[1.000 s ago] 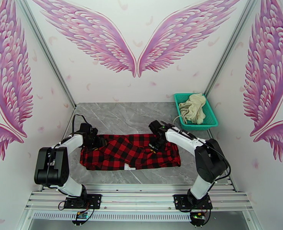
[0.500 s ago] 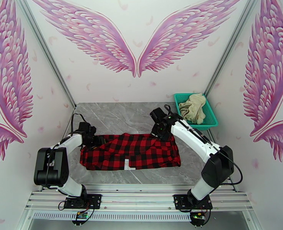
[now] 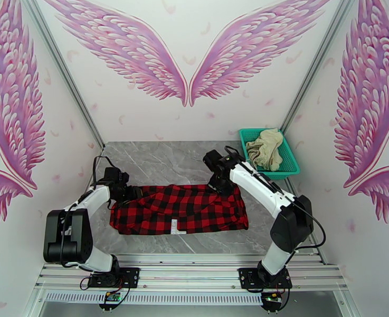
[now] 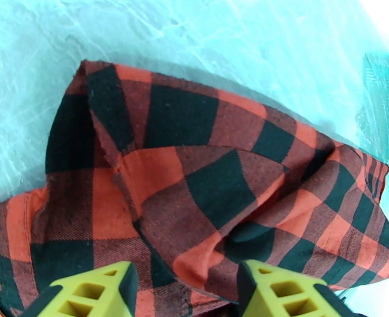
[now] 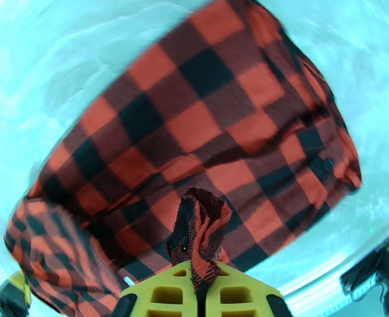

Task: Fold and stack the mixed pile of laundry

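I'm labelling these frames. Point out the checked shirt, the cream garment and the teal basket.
checked shirt (image 3: 194,210), top view, middle of body.
cream garment (image 3: 265,148), top view, bunched middle.
teal basket (image 3: 292,164), top view, right rim.

Two white-shelled robot arms with chunky black joint housings, the left arm and the right arm, each sit on a black base plate bolted to a silver aluminium rail. Thin black cables loop off the wrists and trail along the links. Up close, the left gripper carries yellow plastic fingers with square cut-out pockets; the right gripper has the same yellow honeycombed fingers.
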`<state>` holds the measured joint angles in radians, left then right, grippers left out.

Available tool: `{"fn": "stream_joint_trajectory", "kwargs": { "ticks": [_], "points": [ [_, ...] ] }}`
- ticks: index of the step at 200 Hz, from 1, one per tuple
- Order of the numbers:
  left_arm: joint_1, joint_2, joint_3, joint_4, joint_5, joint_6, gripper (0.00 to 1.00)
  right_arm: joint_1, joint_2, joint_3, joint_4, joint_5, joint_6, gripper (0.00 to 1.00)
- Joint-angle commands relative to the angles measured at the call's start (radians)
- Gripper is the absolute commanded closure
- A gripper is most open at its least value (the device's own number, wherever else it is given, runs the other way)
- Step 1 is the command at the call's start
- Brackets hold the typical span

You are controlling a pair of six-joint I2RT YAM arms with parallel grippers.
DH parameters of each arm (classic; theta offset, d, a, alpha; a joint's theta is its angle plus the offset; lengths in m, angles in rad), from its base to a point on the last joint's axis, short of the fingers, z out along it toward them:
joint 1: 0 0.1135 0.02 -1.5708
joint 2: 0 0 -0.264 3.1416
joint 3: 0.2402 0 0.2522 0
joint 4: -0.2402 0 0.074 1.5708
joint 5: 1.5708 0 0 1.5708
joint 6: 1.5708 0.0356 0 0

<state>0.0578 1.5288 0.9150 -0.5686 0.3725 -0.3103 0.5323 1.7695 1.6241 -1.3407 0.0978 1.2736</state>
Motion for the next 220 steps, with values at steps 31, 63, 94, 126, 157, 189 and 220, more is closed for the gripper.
{"fn": "stream_joint_trajectory", "kwargs": {
  "ticks": [31,63,94,126,157,189,220],
  "points": [
    [0.004,-0.061,-0.002,-0.018,0.017,0.004,0.44,-0.041,0.154,0.077,-0.211,-0.246,0.358,0.93],
    [0.004,-0.100,-0.033,-0.019,0.013,0.000,0.44,-0.100,0.159,0.006,-0.093,-0.300,0.433,0.69],
    [0.001,-0.130,-0.060,-0.023,0.010,-0.001,0.44,-0.134,0.178,0.085,-0.117,-0.214,0.358,0.42],
    [0.000,-0.149,-0.061,-0.033,0.002,-0.001,0.44,-0.147,0.077,0.029,0.010,-0.081,0.018,0.38],
    [0.000,-0.149,-0.046,-0.044,0.000,-0.001,0.44,-0.149,-0.197,-0.346,0.426,-0.128,-0.432,0.22],
    [-0.001,-0.129,-0.014,-0.074,-0.002,0.014,0.44,-0.221,-0.422,-0.705,0.701,-0.238,-0.694,0.21],
    [-0.001,-0.117,0.002,-0.098,-0.001,0.022,0.44,-0.248,-0.471,-0.845,0.844,-0.386,-0.852,0.29]
  ]
}}
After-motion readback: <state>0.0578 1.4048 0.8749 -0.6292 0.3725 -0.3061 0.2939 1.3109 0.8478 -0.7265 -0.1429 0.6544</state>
